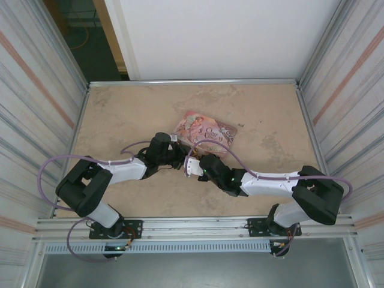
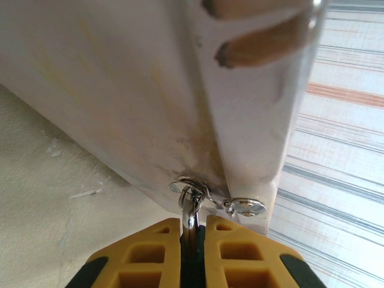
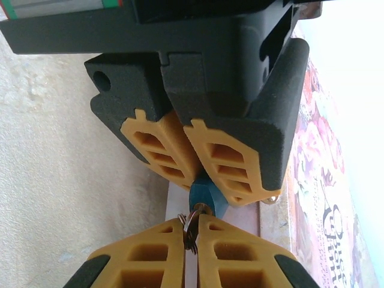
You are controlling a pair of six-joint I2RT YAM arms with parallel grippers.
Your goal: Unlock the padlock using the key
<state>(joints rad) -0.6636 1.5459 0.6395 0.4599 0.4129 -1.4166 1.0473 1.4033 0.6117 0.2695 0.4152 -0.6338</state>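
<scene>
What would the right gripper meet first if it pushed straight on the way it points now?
The padlock, directly ahead of the right gripper and the key it holds, clamped in the left gripper's jaws. The gap looks tiny, though depth is hard to judge.

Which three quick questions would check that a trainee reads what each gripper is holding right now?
1. True or false: the left gripper is open and clear of the padlock.
2. What does the right gripper pinch? A) the key B) the padlock C) nothing
3. Fill in: the padlock's body is ____ in colour.

Key: 1 false, its fingers are shut on the padlock; 2 A; 3 blue.
</scene>
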